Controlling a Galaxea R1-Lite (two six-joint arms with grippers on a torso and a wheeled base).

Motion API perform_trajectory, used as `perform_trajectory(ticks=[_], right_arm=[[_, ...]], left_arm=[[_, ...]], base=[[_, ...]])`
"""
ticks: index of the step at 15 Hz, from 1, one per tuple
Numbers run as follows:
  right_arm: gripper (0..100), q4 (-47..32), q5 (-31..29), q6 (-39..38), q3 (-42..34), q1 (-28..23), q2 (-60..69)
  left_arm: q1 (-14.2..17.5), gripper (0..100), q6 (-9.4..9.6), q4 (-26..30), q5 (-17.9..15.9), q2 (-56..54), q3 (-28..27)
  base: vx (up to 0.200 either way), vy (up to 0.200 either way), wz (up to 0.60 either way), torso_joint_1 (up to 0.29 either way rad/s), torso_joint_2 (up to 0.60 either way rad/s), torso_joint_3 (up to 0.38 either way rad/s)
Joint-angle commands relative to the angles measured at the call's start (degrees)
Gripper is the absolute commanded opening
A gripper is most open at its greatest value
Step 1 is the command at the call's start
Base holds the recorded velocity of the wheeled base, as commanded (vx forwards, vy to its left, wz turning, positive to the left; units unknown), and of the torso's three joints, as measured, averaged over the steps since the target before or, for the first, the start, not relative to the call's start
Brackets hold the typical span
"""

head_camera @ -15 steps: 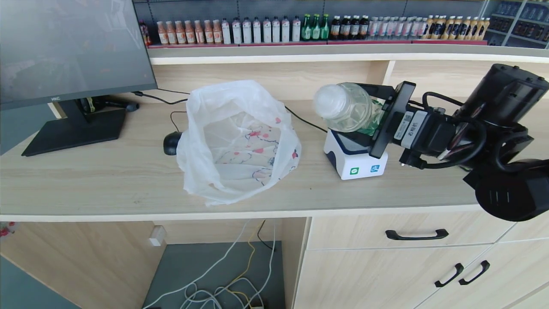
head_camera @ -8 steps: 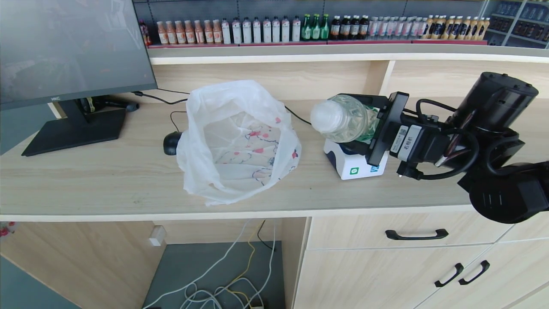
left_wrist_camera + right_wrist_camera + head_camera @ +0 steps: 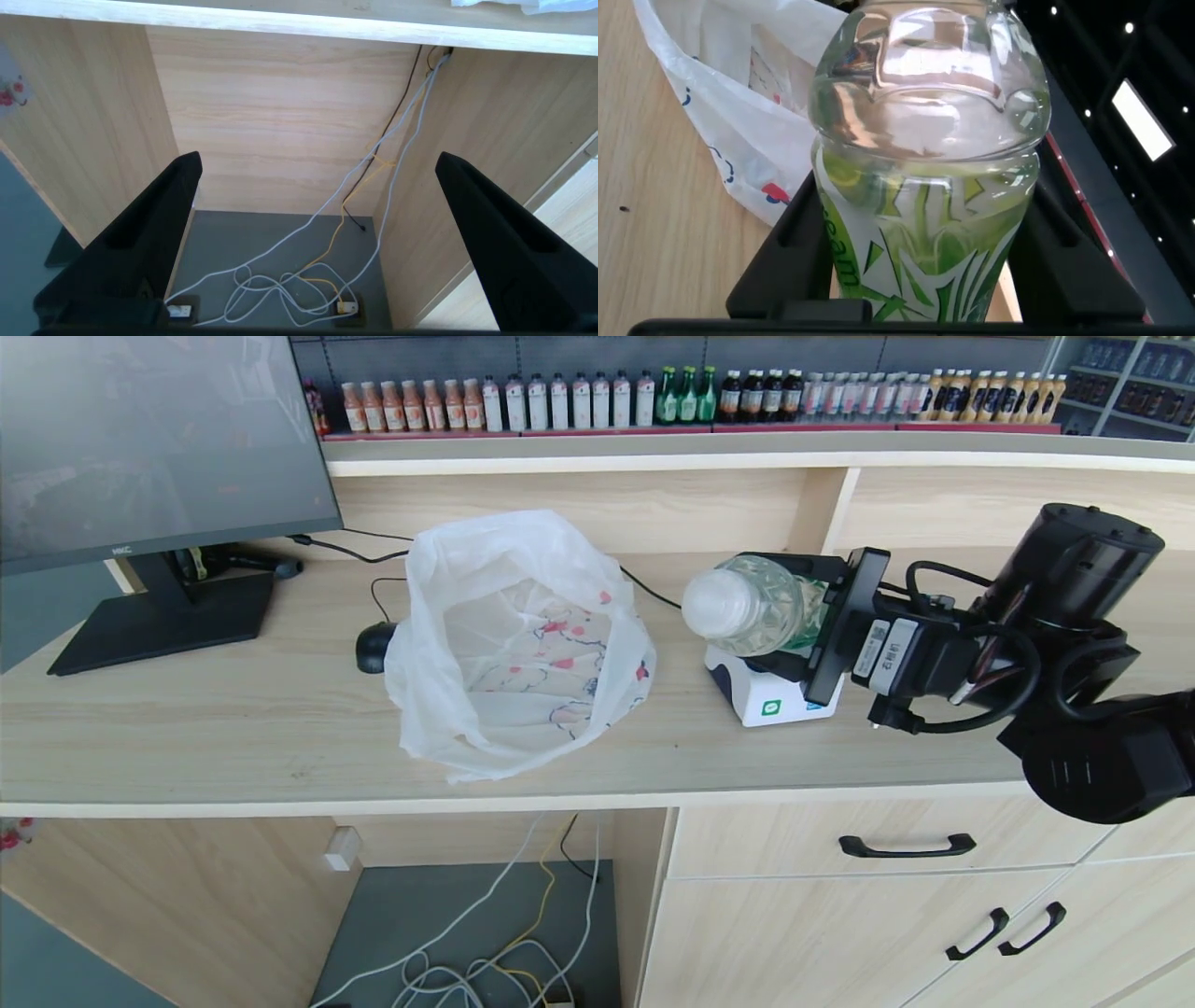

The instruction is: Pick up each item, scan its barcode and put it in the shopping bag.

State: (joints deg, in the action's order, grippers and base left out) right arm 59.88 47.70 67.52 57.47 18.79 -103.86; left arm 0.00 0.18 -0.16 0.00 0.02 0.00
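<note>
Clear plastic with a green label, the bottle (image 3: pixel 752 602) is held sideways right of centre in the head view, clamped between the fingers of the right hand (image 3: pixel 786 611), just above the white scanner (image 3: pixel 770 698) on the worktop (image 3: pixel 233 709). The shopping bag (image 3: pixel 518 644) is stood open at centre. The left hand (image 3: pixel 318 243) is spread wide, gripping nothing.

The bottle (image 3: pixel 752 600) is gleaming as clear, glossy plastic with a smooth green label. The shopping bag (image 3: pixel 518 644) is looking like thin, translucent, crinkled white plastic. The counter (image 3: pixel 233 709) is showing pale, matt wood grain. The scanner (image 3: pixel 775 698) is shining as smooth white plastic; the right gripper (image 3: pixel 782 612) is appearing matt black.
</note>
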Motion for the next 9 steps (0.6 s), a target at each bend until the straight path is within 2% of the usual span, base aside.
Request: perform_trajectory(ticks=[1,9], right_arm=[[0,0.0,0.0,0.1,0.0,-0.7,-0.2],[0,0.0,0.1,0.1,0.1,-1.1,-1.2]], left_arm=[[0.0,100,-0.01,0.0,0.0,0.0,0.0],[0.0,100,-0.01,0.0,0.0,0.0,0.0]], base=[[0.0,0.0,0.0,0.0,0.0,0.0],[0.0,0.0,0.0,0.0,0.0,0.0]])
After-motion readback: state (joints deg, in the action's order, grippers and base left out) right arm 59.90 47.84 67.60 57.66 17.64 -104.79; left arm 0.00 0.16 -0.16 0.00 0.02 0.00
